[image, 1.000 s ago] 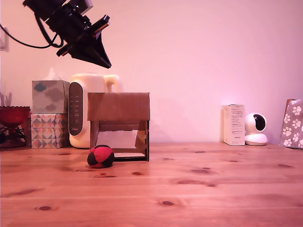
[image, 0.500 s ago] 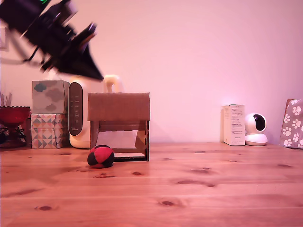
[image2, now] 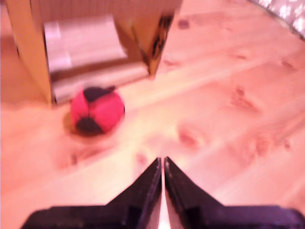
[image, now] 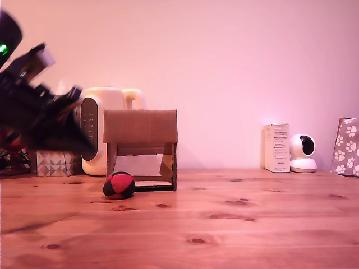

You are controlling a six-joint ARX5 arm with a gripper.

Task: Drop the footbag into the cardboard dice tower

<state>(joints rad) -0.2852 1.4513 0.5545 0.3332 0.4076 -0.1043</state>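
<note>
The footbag (image: 119, 185), a small red and black ball, rests on the wooden table just in front of the cardboard dice tower (image: 141, 148), at the exterior view's left corner of its lower opening. The wrist view shows the footbag (image2: 97, 111) before the tower's pale ramp (image2: 90, 62). My gripper (image: 84, 149) is a blurred dark shape at the exterior view's far left, above the table and left of the footbag. In the wrist view the gripper (image2: 160, 164) has its two black fingers pressed together with nothing between them, apart from the ball.
A cream kettle (image: 102, 129) stands behind the tower, with a patterned tissue box (image: 56, 163) beside it. At the exterior view's right are a white box (image: 277, 147), a small white camera (image: 303, 152) and a paw-print bag (image: 347, 145).
My arm has swung down and to the exterior view's left, from high above the kettle to just above table height. The footbag and tower have not moved.
</note>
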